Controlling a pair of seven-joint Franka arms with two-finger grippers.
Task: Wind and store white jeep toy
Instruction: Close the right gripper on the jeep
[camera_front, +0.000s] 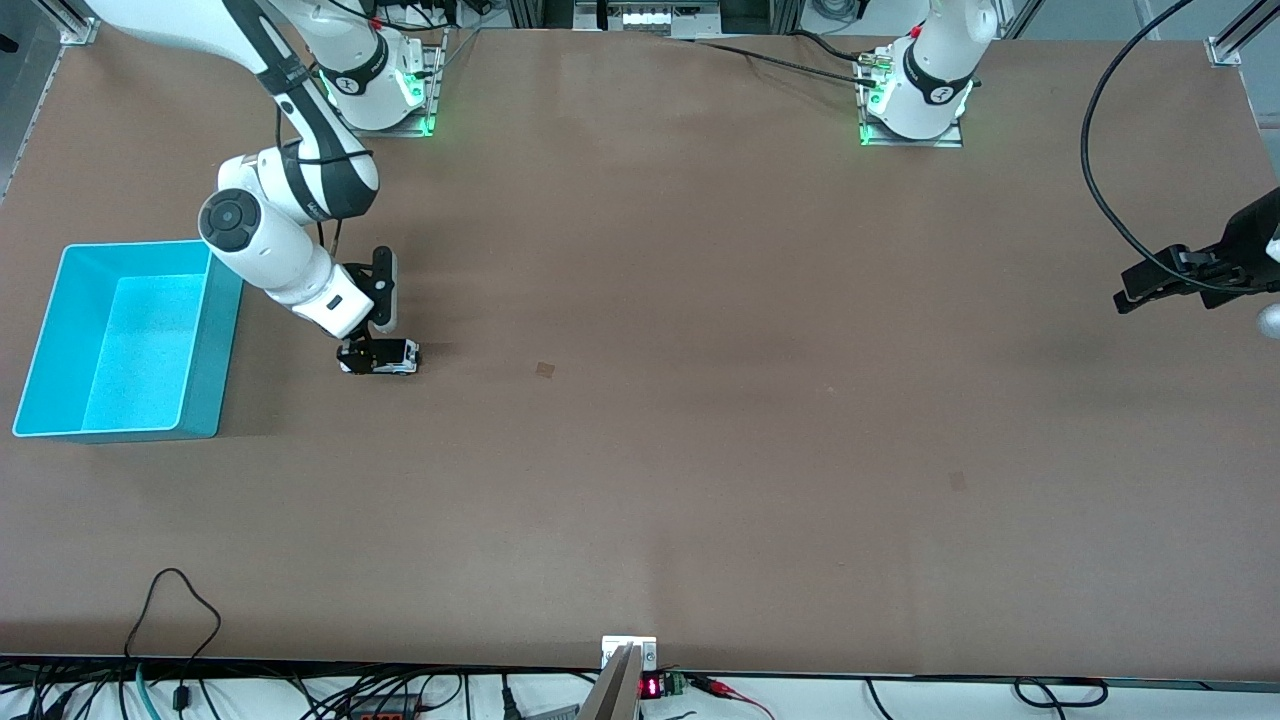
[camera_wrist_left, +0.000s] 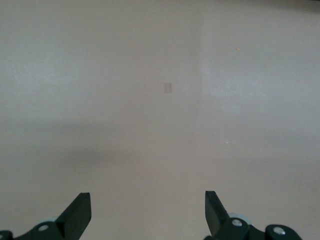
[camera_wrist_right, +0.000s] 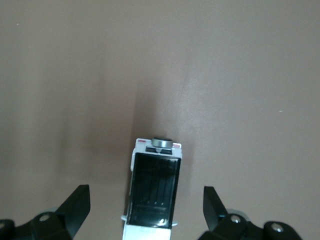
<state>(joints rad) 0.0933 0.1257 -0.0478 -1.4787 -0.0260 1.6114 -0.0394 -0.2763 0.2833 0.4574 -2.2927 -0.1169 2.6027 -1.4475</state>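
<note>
Low, right gripper (camera_front: 372, 357) nears white jeep toy (camera_front: 395, 357), fingers spread; left gripper (camera_front: 1150, 284) waits open

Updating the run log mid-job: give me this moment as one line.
right gripper: open, above jeep on table | left gripper: open, waiting at its table end | bin: no jeep inside

We saw red glowing digits on a small black display (camera_front: 650, 687) at the table's (camera_front: 700, 400) edge nearest the front camera, but they were too tiny for us to read. We found no other words or numbers.
</note>
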